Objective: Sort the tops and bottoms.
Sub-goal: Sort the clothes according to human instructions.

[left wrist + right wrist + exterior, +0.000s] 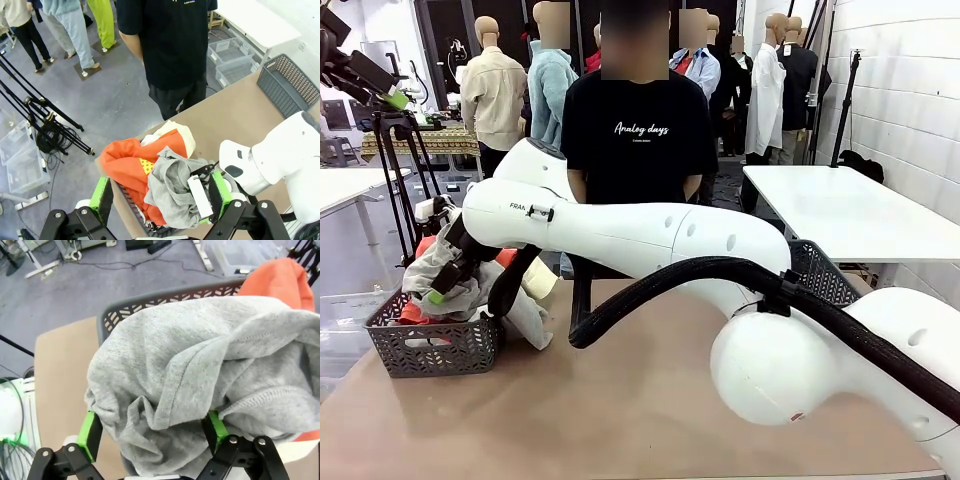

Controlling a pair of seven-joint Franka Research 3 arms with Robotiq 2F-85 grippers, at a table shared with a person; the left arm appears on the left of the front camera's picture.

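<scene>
At the table's left, a grey basket (430, 345) holds a heap of garments. Seen from the left wrist view, an orange-red top (127, 162) with a small yellow patch lies beside a cream top (182, 134), with a grey garment (172, 192) on the heap. My right gripper (445, 285) is reaching across the table and pointing down into the pile. Its jaws are open, and the grey garment (190, 370) bulges loosely between the green pads (90, 436). My left gripper (160, 200) hangs high above the basket, open and holding nothing. In the front view my left gripper (392, 97) is at the top left.
A person in a black T-shirt (635, 135) stands at the far edge, near the middle. A second grey basket (820, 275) sits at the table's right. My right arm (650, 240) spans the middle of the table. The brown tabletop (620, 410) in front is bare.
</scene>
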